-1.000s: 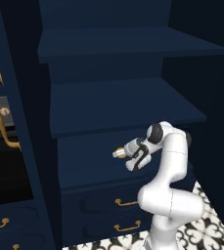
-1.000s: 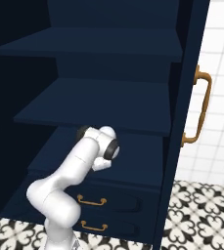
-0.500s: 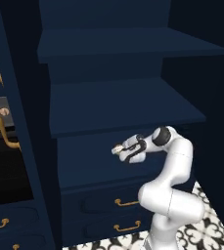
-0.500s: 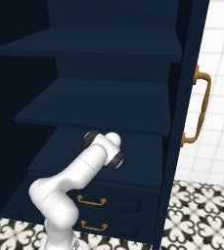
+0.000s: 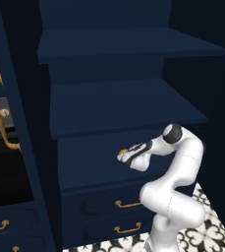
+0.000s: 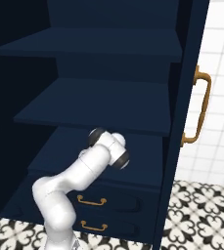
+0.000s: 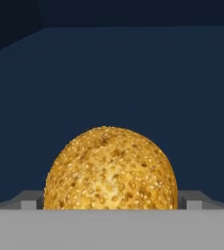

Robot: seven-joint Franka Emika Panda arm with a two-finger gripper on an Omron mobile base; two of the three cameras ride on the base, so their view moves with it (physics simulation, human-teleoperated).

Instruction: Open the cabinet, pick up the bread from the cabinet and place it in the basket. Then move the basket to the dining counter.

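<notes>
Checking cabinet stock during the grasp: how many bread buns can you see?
1: a small round golden-brown bun, seeded, above the navy lower cabinet shelf, held in the white arm's gripper. Others could be hidden on other shelves.

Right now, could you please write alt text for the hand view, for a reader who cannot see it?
A round golden-brown bread sits close up between the two tips of the gripper holding it. Behind it is the dark navy inside of the cabinet.
</notes>
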